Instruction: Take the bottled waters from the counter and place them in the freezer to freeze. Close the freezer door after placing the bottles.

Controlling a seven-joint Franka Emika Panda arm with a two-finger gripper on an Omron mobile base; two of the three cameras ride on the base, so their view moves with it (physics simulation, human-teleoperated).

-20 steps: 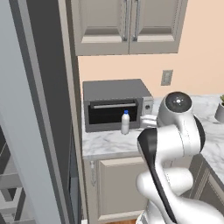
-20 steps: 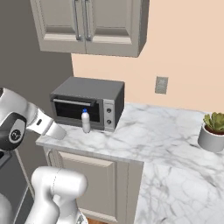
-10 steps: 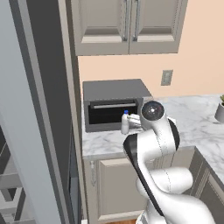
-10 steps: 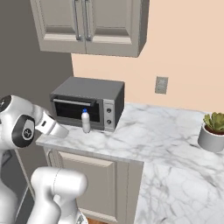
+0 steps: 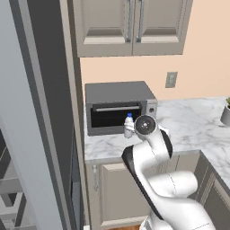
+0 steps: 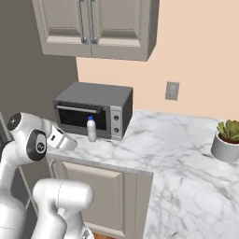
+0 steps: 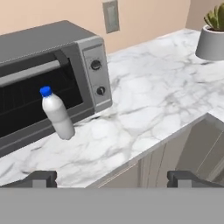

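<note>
One bottled water (image 7: 57, 113), whitish with a blue cap, stands upright on the marble counter (image 7: 144, 100) just in front of the toaster oven's glass door. It also shows as a small bottle (image 5: 129, 126) in the left base view and as the same bottle (image 6: 91, 129) in the right base view. My gripper (image 7: 112, 179) is open wide, with nothing between its fingertips (image 7: 41, 178). It hangs off the counter's front edge, apart from the bottle and aimed across the slab. The hand (image 6: 61, 139) sits in front of and below the bottle. The freezer's tall grey panels (image 5: 27, 117) fill the left side.
A grey toaster oven (image 5: 117, 108) with knobs stands against the wall behind the bottle. A potted succulent (image 6: 227, 139) sits at the counter's far right. A wall outlet (image 6: 172, 90) and upper cabinets (image 5: 130, 24) are above. Grey shelves (image 5: 9, 213) show at lower left.
The arm has swung down and left, bringing its hand low beside the counter's front edge near the bottle. The bottle has not moved. The gripper stays open.
</note>
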